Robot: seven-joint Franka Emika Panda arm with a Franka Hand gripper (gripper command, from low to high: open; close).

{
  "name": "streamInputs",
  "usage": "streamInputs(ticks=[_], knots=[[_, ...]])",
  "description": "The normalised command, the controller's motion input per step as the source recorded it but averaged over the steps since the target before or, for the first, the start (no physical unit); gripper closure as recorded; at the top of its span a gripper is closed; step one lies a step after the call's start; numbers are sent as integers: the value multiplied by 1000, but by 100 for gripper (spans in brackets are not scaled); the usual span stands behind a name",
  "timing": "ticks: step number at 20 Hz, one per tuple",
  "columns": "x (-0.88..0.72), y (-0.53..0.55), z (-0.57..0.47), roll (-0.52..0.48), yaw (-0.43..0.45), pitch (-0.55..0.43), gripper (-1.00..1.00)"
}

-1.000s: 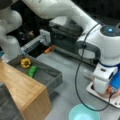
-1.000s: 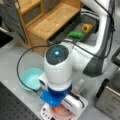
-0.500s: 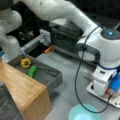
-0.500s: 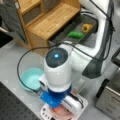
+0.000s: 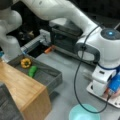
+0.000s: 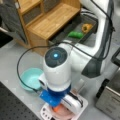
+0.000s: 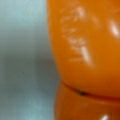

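My gripper (image 6: 58,107) is low over a white tray (image 6: 82,105) at a front view's bottom, its fingers hidden under the blue hand. Right beneath it lies an orange object (image 6: 57,109) on a pink plate (image 6: 65,115). In a front view the gripper (image 5: 111,93) is at the right edge over the white tray (image 5: 93,90), with a bit of orange showing below it. The wrist view is filled by the glossy orange object (image 7: 85,57) against a pale surface, very close to the camera. No fingers show there.
A teal bowl (image 6: 30,78) (image 5: 83,113) stands beside the tray. A grey bin (image 5: 51,75) holds a yellow item (image 5: 26,62) and a green one (image 5: 32,71). A wooden shelf unit (image 6: 48,21) and a dark appliance (image 5: 66,37) stand nearby.
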Motion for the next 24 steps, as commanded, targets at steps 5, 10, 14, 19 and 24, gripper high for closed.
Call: streamInputs(ticks=[5, 10, 14, 19, 24], knots=[[89, 115, -80, -306, 17, 40, 100], [94, 24, -124, -293, 25, 20, 100], [94, 10, -153, -268, 52, 6, 100], [78, 47, -144, -257, 66, 12, 100], [67, 58, -99, -241, 66, 11, 100]])
